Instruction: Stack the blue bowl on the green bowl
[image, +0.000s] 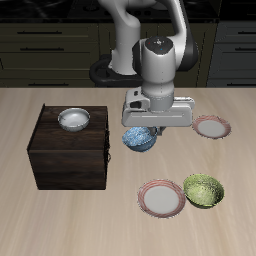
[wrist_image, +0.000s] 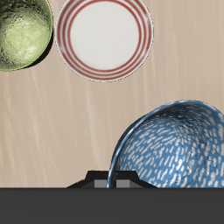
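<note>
Gripper (image: 143, 128) clamps the rim of the blue bowl (image: 139, 139), which hangs tilted near the table's middle, beside the dark wooden cabinet (image: 68, 148); held only by its edge, I judge it could slip or swing on the way over and land off-centre, or clip the pink-rimmed plate (image: 162, 198). Nearest the front edge, that plate lies bare just beside the empty green bowl (image: 204, 190). Farther back, a second plate (image: 211, 126) is bare, and the white-grey bowl (image: 74, 119) on the cabinet looks empty.
</note>
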